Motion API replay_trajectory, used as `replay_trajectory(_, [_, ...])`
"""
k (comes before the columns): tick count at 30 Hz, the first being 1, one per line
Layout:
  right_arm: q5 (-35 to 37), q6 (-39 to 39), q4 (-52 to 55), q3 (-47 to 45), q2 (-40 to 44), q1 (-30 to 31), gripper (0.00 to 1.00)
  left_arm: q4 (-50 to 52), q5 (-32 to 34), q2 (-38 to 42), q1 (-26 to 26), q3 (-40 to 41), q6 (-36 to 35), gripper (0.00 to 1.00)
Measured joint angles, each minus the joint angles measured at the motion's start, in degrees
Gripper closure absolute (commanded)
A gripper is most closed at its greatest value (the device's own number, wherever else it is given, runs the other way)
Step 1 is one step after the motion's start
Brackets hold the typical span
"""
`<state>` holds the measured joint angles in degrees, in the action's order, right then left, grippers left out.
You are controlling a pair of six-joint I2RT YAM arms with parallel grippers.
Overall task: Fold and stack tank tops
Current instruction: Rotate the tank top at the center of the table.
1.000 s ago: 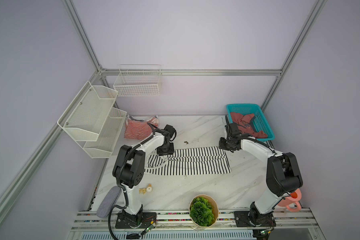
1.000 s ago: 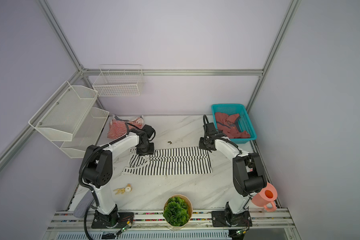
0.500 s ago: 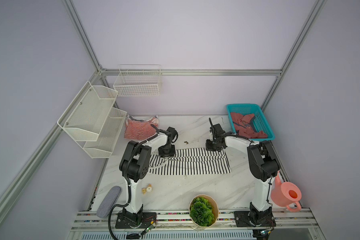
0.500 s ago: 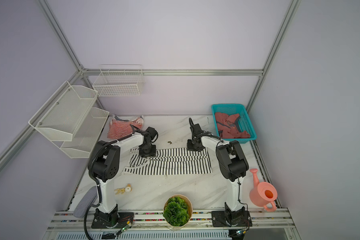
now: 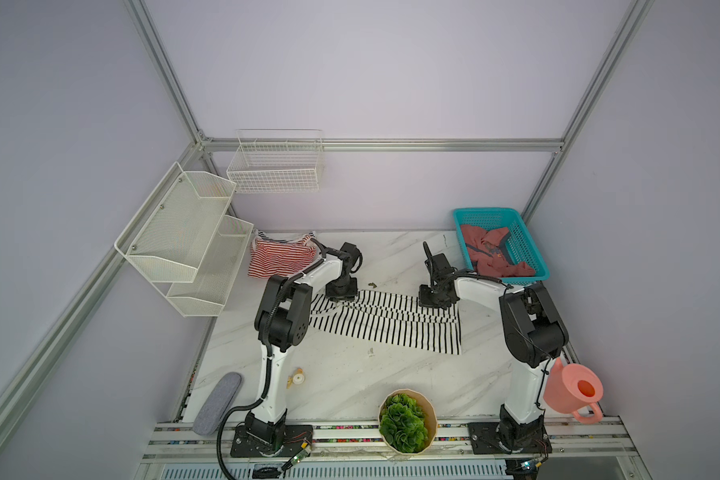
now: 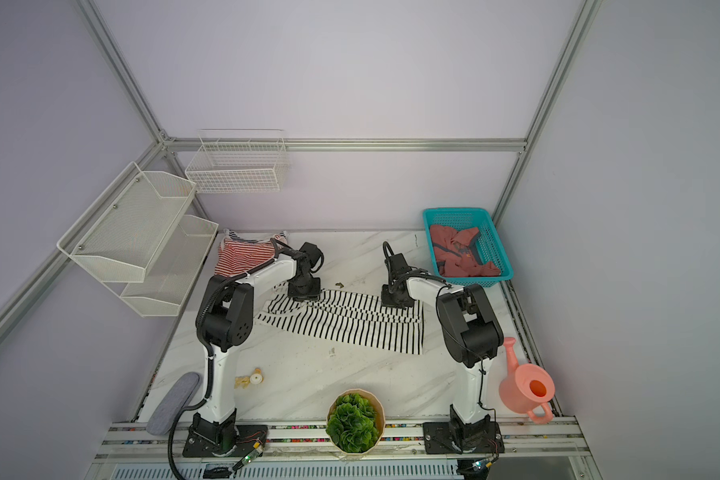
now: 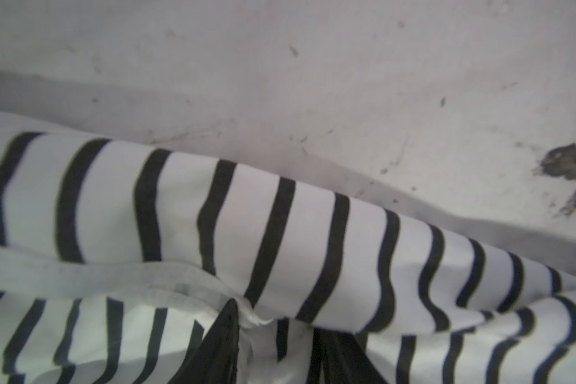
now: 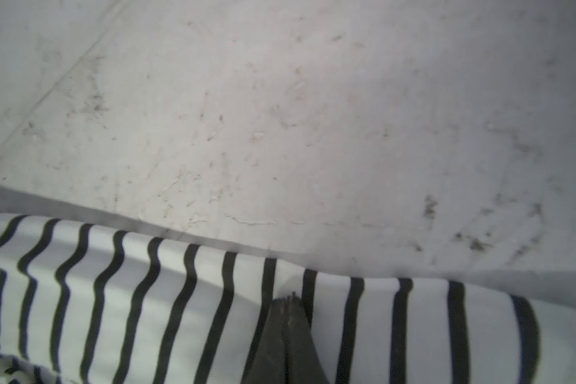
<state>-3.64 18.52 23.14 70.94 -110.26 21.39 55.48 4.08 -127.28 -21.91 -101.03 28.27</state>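
We hold the black-and-white striped tank top (image 5: 391, 324), spread mid-frame on the tabletop (image 5: 350, 382) in both top views, by its upper edge, presumably to fold it evenly: right hand (image 5: 432, 301) clenched on cloth, left hand (image 5: 341, 294) straddling a bunched hem (whether it truly grips, we cannot tell).

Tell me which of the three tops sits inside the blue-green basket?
The dusty-red top, crumpled in the teal basket; the red-striped top and black-striped top lie on the table.
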Motion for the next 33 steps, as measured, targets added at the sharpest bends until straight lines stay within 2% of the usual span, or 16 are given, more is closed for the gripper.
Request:
replay_trajectory(5, [2.54, 0.96, 0.07, -2.93, 2.25, -2.34, 0.91, 3.17, 0.15, -6.21, -0.31, -10.60, -2.40, 0.60])
replay_trajectory(10, [3.82, 1.66, -0.35, -5.11, 3.80, -2.69, 0.85, 5.38, 0.07, -14.45, -0.37, -24.98, -5.88, 0.60])
replay_trajectory(17, [4.31, 2.29, -0.85, -8.94, 6.58, -2.69, 0.79, 4.92, -0.74, -22.64, -0.35, -39.12, -11.61, 0.60])
replay_trajectory(29, [2.60, 4.79, -3.63, -14.53, 10.58, -1.70, 0.73, -8.33, -7.30, -25.49, -0.35, -40.74, -23.52, 0.59])
replay_trajectory(33, [1.25, 6.62, -3.91, -16.33, 12.13, 0.07, 0.70, -12.87, -9.42, -26.86, -0.35, -41.46, -26.40, 0.48])
